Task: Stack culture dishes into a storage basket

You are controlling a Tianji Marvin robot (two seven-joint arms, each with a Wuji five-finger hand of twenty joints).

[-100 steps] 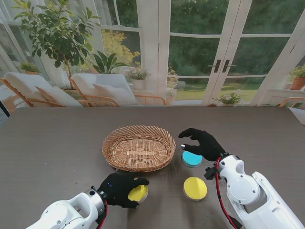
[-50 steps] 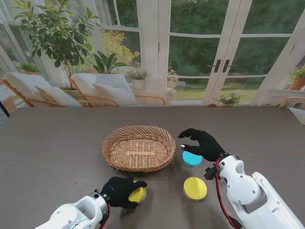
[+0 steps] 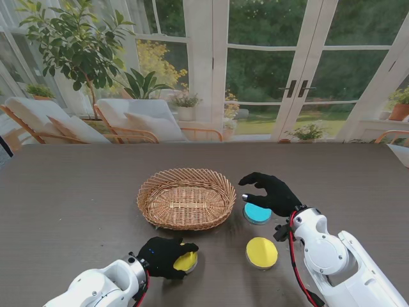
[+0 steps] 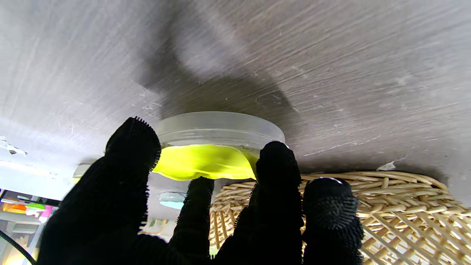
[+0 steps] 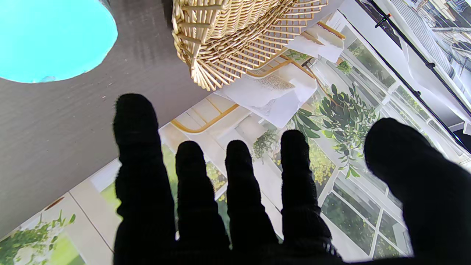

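On the left, nearest to me, the left hand (image 3: 165, 256) curls over the yellow dish (image 3: 186, 260), which sits flat on the bench (image 3: 70, 204) just short of the basket (image 3: 186, 198). In the left wrist view the fingertips (image 4: 274, 158) press against the clear rim of this dish (image 4: 217, 141), thumb on one side and fingers on the other, so the hand appears to be gripping it, though the dish is not yet off the surface. The risk here is a shallow pinch: the rim is low and smooth, and if the fingers ride only on its top edge the dish could tilt, pop out or skid toward the basket wall (image 4: 386, 206) when lifted. The lid, if loose, could also come up alone.

The basket is empty in the middle of the bench, its woven rim raised; a dish carried too low could catch on that rim and tip.

To the right, the right hand (image 3: 271, 192) hovers open, fingers spread, holding nothing, over the far edge of the blue dish (image 3: 257, 212). In its wrist view the fingers (image 5: 235, 191) point past the dish (image 5: 51, 36). A drop from here might nudge it sideways. Nearer to me lies a second yellow dish (image 3: 262, 252), untouched, close enough to the right arm that a sweeping forearm could knock it.
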